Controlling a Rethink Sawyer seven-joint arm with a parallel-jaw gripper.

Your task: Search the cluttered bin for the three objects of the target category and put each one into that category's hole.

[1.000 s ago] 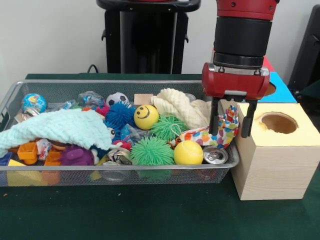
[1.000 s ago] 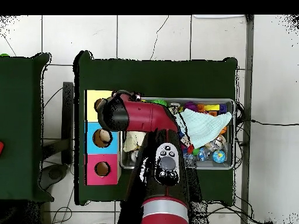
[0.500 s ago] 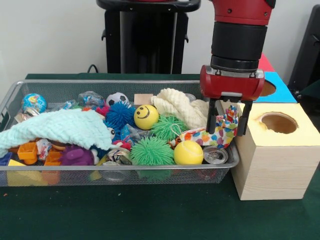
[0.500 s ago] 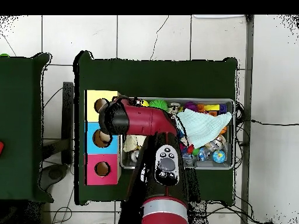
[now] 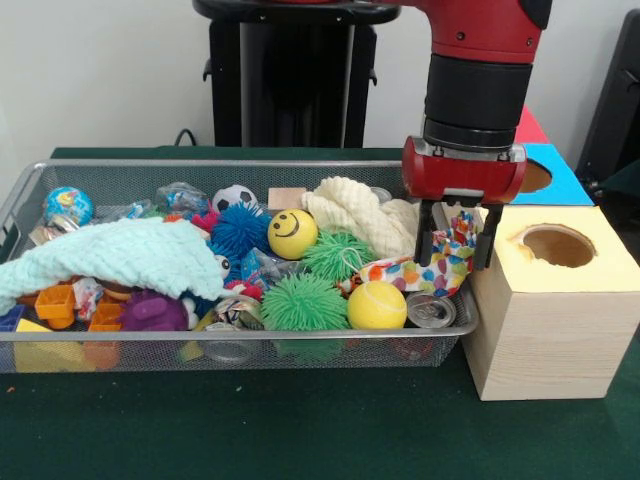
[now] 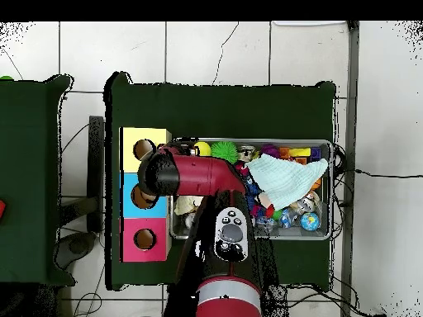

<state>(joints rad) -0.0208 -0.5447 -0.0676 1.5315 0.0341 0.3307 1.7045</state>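
Observation:
The wire-mesh bin (image 5: 240, 163) is full of toys and also shows in the overhead view (image 6: 329, 191). One white fabric piece with coloured patches (image 5: 440, 272) lies at the bin's right end, draped against the wall. My gripper (image 5: 455, 245) hangs over it, open, with one finger on each side of the piece's raised top. I see no other printed pieces. The round hole (image 5: 557, 245) in the yellow-topped box is just right of the bin and also shows in the overhead view (image 6: 142, 149). In the overhead view the arm's wrist (image 6: 161, 172) hides the gripper.
A mint-green towel (image 5: 110, 255) covers the bin's left part and a cream towel (image 5: 365, 215) lies behind the gripper. A smiley ball (image 5: 292, 233), green spiky balls (image 5: 303, 302), a yellow ball (image 5: 377, 305) and a can (image 5: 431, 310) lie nearby. Blue-topped (image 5: 560, 180) and red-topped (image 5: 533, 128) boxes stand behind the yellow one.
The gripper has lowered slightly and shifted a little to the left in the front view, staying open. The printed fabric piece has not visibly moved.

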